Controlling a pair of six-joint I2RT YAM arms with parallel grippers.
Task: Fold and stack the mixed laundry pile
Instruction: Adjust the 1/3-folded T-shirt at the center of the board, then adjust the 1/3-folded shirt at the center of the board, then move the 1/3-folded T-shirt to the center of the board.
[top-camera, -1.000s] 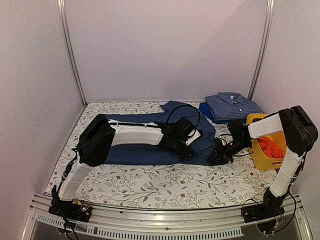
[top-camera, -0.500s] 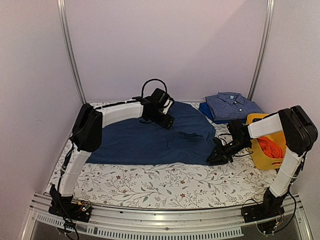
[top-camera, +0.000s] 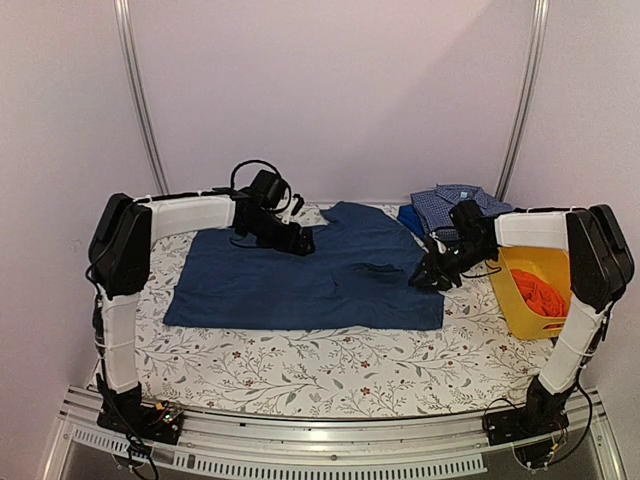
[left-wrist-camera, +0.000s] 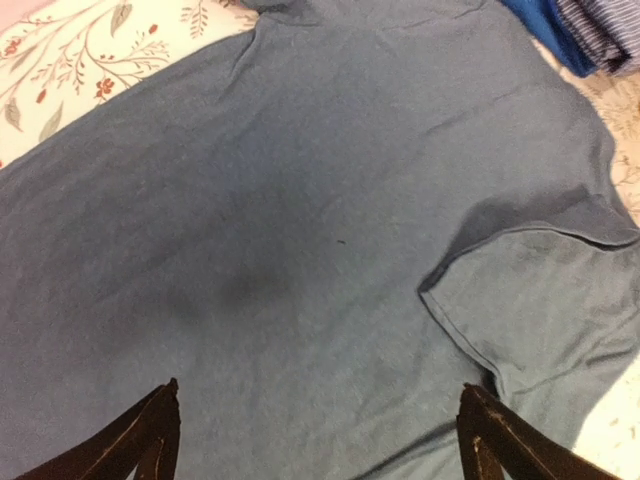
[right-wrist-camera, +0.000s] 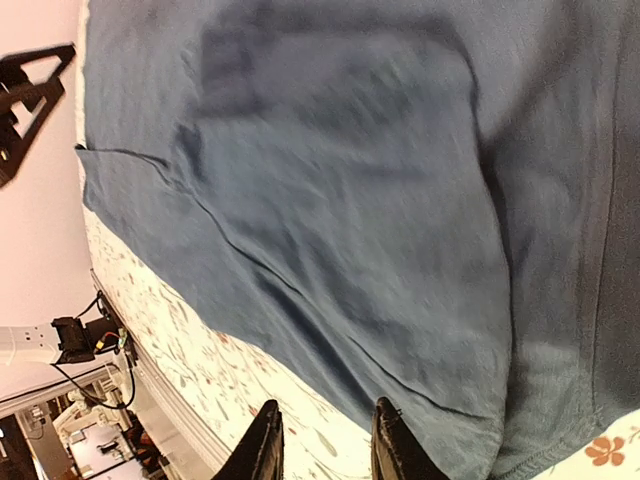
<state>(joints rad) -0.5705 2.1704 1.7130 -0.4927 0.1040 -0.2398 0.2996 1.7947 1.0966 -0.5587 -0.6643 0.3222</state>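
A dark blue garment (top-camera: 310, 285) of the mixed laundry pile lies spread flat on the floral table cover; it fills the left wrist view (left-wrist-camera: 300, 200) and the right wrist view (right-wrist-camera: 350, 180). One sleeve (left-wrist-camera: 540, 300) is folded inward. My left gripper (top-camera: 300, 243) hovers open above the garment's back left part, its jaws (left-wrist-camera: 320, 430) wide with nothing between them. At the garment's right edge my right gripper (top-camera: 425, 280) is narrowly open and empty (right-wrist-camera: 325, 440). A folded blue checked shirt (top-camera: 455, 205) rests on a blue cloth (top-camera: 410, 218) at the back right.
A yellow basket (top-camera: 515, 300) at the right edge holds a red-orange cloth (top-camera: 540, 290). Metal posts rise at the back corners and a rail runs along the near edge. The floral cover (top-camera: 330, 370) shows in front of the garment.
The left arm swung from the garment's middle to its back left and its jaws widened. The garment now lies spread flat. The right gripper moved back along the right edge.
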